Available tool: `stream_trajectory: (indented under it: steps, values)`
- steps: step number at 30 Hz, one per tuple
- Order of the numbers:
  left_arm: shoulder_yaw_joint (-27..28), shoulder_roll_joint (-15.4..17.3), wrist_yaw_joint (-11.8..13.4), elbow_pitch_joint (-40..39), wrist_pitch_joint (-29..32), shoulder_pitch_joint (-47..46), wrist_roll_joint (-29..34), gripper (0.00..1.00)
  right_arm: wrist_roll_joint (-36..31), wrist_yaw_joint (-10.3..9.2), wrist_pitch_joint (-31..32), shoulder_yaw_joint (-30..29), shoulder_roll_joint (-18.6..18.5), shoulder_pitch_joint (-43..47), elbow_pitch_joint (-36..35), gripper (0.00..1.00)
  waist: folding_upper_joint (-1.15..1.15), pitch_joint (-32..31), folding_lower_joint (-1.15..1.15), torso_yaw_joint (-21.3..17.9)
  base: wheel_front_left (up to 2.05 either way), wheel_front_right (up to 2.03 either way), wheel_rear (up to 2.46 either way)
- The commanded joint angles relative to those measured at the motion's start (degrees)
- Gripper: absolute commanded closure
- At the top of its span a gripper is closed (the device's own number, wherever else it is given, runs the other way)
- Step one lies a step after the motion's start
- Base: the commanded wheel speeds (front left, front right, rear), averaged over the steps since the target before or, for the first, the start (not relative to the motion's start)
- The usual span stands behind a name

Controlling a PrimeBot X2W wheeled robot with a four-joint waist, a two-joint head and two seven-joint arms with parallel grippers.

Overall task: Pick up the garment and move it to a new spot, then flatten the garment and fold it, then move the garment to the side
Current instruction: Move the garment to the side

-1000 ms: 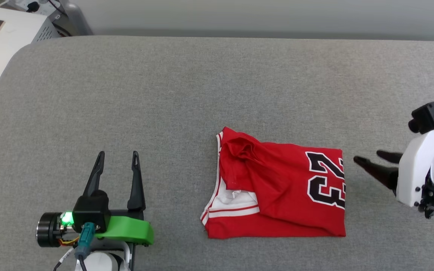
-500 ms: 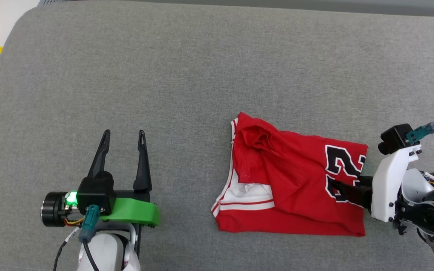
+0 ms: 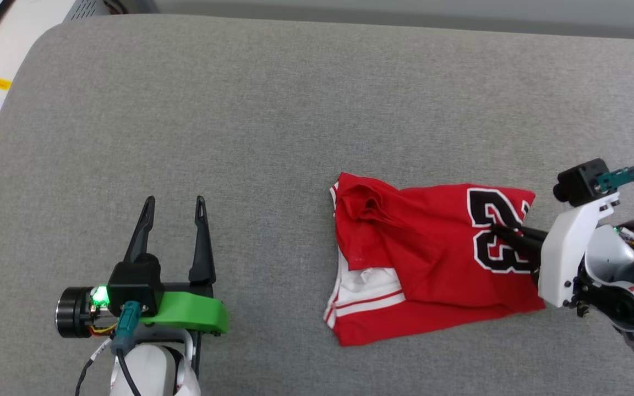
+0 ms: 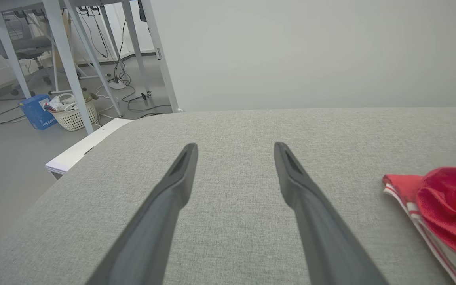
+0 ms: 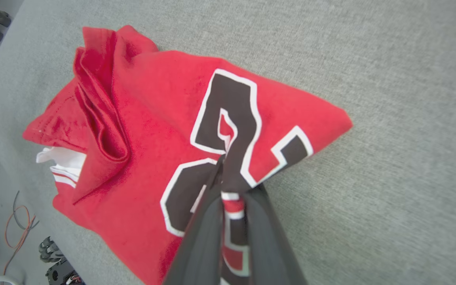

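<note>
Garment (image 3: 427, 258), red with a black, white-edged "23": lay folded and rumpled right of centre in the head view, flat on the grey padded surface (image 3: 273, 110). Showed its number toward the right side of the frame and a white sleeve (image 3: 369, 283) with striped trim peeking out at its lower left. Bunched into a loose ridge at the upper left corner.

Was pinched right at the "23" by the right gripper (image 3: 497, 230), which came in from the right edge of the frame. In the right wrist view, found the right gripper (image 5: 228, 184) pressed together on a raised tuck of the garment (image 5: 152, 118), with printed cloth squeezed between the two dark fingers (image 5: 202, 237) and drawn up to a small peak at their tips.

Found the left gripper (image 3: 174, 203) at the lower left of the head view, spread wide, pointing up the frame over bare surface, well apart from the cloth. In the left wrist view, saw the left gripper (image 4: 236, 147) gaping, with a corner of the garment (image 4: 445, 198) at the right edge. Could not tell whether it touched the surface.
</note>
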Motion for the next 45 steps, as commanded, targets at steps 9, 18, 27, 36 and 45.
stream_trajectory:
  steps: [9,18,27,36,45]
  values:
    - [2.0,0.6,-0.3,-1.0,-0.3,2.0,0.1,0.0,-4.3,-0.05,-1.7,4.0,-9.0,-5.5,-9.0,1.0,0.0,-2.5,0.0,-9.7,0.0,0.0,0.0]
    - [2.0,1.2,-0.2,-3.1,-0.3,0.9,1.3,0.0,-4.0,-0.05,-1.1,1.7,-14.5,-6.8,-9.3,1.0,0.0,0.8,0.0,-17.7,0.0,0.0,0.0]
    - [2.2,3.0,-0.4,-6.6,-0.3,-2.5,2.1,0.0,-8.4,-0.05,-3.8,-1.7,-19.3,-11.5,1.6,1.0,0.0,8.9,0.0,-19.0,0.0,0.0,0.0]
    - [1.5,3.7,-0.3,-9.2,-0.3,-6.3,2.7,0.0,-14.6,-0.05,-7.8,-6.8,-20.9,-20.7,20.2,1.0,0.0,15.8,0.0,-16.9,0.0,0.0,0.0]
    - [1.5,4.5,0.4,-9.9,-0.3,-6.8,2.8,0.0,-18.6,-0.05,-11.9,-10.7,-17.9,-25.6,33.3,1.0,0.0,17.3,0.0,-16.3,0.0,0.0,0.0]
